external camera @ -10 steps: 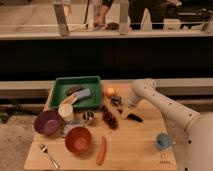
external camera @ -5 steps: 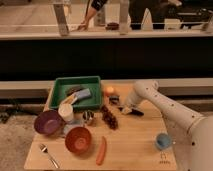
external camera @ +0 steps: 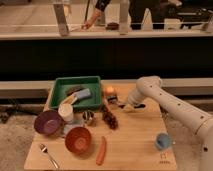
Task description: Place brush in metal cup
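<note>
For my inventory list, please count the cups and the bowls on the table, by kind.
Cups: 3 (cream cup, metal cup, blue cup)
Bowls: 2 (purple bowl, red bowl)
Total: 5
The gripper is low over the table, right of the green tray.

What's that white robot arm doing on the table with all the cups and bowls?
The white robot arm reaches in from the right. Its gripper is low over the wooden table, just right of the green tray. A slim dark thing beside it looks like the brush; I cannot tell if it is gripped. The shiny metal cup, where the brush should go, stands further left by the cream cup. The brush is not in it yet.
</note>
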You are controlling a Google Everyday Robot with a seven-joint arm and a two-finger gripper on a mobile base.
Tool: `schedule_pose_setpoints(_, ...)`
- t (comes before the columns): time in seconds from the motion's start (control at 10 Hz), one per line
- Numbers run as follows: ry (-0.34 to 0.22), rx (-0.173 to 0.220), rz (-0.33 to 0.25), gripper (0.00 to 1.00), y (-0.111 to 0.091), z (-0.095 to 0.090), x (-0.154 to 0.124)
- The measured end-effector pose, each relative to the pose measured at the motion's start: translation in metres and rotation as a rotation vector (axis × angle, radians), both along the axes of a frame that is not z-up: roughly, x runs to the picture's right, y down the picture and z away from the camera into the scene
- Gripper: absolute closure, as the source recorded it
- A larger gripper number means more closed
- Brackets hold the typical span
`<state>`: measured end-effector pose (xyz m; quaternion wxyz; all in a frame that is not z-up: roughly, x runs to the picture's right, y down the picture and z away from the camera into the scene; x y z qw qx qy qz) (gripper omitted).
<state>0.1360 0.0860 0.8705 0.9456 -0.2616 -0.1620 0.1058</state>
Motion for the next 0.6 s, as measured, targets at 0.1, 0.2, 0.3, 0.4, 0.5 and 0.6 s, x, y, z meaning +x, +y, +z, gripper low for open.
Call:
schedule_pose_setpoints(0.1, -0.041, 0.013, -0.027, 1.0, -0.001, -0.005, -0.006)
schedule_pose_setpoints(0.2, -0.081, 0.02, -0.062, 1.0, -0.002, -0.008, -0.02)
schedule_pose_setpoints(0.3, -0.119, 0.021, -0.108, 1.0, -0.001, -0.009, -0.036)
schedule_pose_setpoints(0.4, -0.151, 0.021, -0.144, 1.0, -0.001, -0.01, -0.05)
schedule_pose_setpoints(0.5, -0.2, 0.022, -0.193, 1.0, -0.001, -0.012, -0.069)
schedule_pose_setpoints(0.6, -0.25, 0.026, -0.236, 1.0, -0.001, -0.015, -0.085)
